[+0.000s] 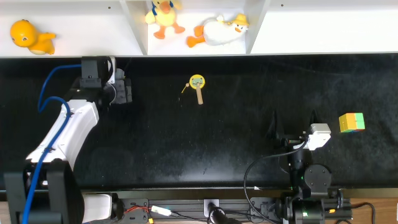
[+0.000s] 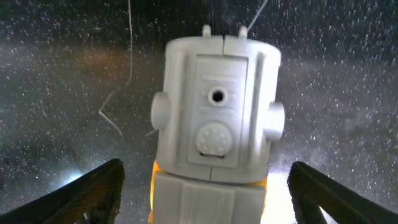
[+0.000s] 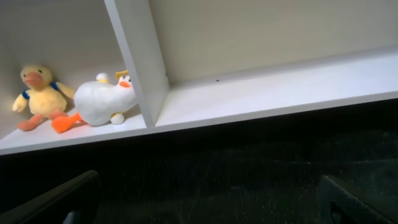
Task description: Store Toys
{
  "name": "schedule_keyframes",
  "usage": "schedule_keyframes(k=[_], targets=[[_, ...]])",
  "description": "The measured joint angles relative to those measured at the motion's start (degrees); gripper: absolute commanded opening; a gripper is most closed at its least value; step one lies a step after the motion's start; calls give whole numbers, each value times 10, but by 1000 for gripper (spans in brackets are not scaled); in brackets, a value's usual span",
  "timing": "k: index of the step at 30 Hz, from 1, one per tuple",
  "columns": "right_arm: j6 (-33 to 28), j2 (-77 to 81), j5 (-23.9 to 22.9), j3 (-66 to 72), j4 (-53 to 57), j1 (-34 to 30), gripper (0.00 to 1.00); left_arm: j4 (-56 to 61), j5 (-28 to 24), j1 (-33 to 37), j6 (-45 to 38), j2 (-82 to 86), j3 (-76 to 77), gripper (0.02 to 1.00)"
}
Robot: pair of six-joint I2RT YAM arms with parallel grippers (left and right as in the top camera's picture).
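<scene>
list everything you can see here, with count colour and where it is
shelf: 1, white, far edge of table
round duck: 1, orange-yellow, left compartment
plush duck: 1, yellow, middle compartment
plush bird: 1, white, orange feet, beside plush duck
stick toy: 1, yellow-green head, table centre
cube: 1, yellow-green-orange, table's right side
robot toy: 1, white, under left gripper
table: 1, black
left gripper: 1, black, open over robot toy
right gripper: 1, black, open, facing shelf

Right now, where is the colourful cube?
In the top view, the colourful cube sits on the black table at the right, just beside the right hand, not touching it.
</scene>
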State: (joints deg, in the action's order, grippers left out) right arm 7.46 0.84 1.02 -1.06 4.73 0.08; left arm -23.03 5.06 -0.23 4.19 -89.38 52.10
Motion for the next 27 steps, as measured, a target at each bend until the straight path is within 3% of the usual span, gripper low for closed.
schedule_keyframes(k=[7, 17, 27], targets=[[0, 0, 0, 0, 0, 0, 996, 16, -5, 0, 0, -4, 0, 763], [0, 0, 0, 0, 0, 0, 996, 17, -8, 0, 2, -17, 0, 592], [0, 0, 0, 0, 0, 0, 996, 20, -9, 0, 2, -17, 0, 527]])
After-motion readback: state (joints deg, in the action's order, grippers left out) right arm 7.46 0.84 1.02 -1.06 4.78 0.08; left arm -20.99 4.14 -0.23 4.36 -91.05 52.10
